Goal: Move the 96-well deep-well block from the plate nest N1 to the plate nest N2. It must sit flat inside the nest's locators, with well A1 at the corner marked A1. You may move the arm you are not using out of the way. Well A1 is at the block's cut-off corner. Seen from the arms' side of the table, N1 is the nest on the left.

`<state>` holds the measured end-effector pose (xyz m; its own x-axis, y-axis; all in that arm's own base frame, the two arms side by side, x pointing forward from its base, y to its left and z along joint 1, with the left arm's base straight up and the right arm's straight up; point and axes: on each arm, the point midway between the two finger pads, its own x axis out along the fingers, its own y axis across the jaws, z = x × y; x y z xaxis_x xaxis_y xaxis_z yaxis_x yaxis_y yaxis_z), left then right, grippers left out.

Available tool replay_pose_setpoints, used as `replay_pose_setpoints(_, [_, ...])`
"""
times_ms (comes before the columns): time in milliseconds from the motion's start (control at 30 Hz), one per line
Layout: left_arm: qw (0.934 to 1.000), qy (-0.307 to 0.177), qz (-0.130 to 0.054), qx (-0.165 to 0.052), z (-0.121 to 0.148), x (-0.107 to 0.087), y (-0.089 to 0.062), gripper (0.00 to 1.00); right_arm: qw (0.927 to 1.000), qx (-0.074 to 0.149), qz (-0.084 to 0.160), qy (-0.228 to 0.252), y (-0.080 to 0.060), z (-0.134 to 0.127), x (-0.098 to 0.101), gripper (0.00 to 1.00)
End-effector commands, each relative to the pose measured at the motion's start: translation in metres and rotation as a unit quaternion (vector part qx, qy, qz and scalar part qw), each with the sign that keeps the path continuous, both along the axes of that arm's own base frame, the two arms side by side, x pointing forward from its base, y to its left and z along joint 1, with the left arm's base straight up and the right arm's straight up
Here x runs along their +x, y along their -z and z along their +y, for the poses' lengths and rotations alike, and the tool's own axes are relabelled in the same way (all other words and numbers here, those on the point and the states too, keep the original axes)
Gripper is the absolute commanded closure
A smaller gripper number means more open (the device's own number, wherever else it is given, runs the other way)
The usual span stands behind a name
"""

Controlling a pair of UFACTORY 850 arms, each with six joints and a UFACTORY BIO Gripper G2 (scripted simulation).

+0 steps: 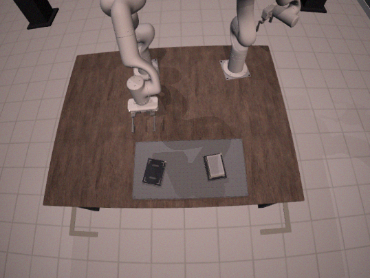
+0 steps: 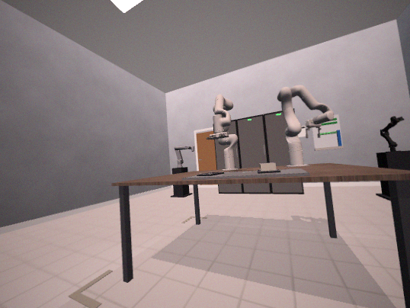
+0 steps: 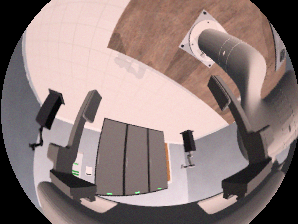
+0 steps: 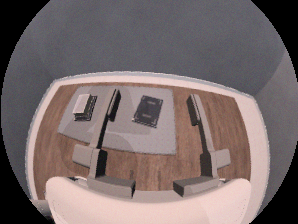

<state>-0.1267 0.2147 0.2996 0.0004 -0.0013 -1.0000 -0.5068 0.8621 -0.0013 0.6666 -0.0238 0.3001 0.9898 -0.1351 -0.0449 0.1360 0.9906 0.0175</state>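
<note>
The pale deep-well block sits in the black nest N1; its cut-off corner is too small to make out. The dark nest N2 is empty, with light corner marks; its A1 mark is unreadable. My right gripper is partly open and empty, high above the table behind N2, on its arms' side. My left gripper is wide open and empty, raised behind the table, far from the block.
Both nests are on a grey mat near the wooden table's edge opposite the arm bases. The left arm's base stands behind N1's side; the right arm's is partly hidden behind its own links. Dark cabinets stand beyond.
</note>
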Motion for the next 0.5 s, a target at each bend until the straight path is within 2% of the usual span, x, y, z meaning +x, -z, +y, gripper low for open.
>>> replay_pose_setpoints(0, [1.0,0.0,0.0,0.001,0.0005,-0.0001,-0.0004,0.0,0.9985,-0.007,-0.018,-0.051,-0.001,0.015,0.0096,0.63])
replay_pose_setpoints(100, [1.0,0.0,0.0,0.001,0.0005,-0.0001,-0.0004,0.0,0.9974,-0.01,-0.023,-0.068,-0.001,0.0239,0.0139,0.63])
replay_pose_setpoints(467, [1.0,0.0,0.0,0.001,0.0005,-0.0001,-0.0004,0.0,0.9974,-0.01,-0.023,-0.068,-0.001,0.0239,0.014,0.63])
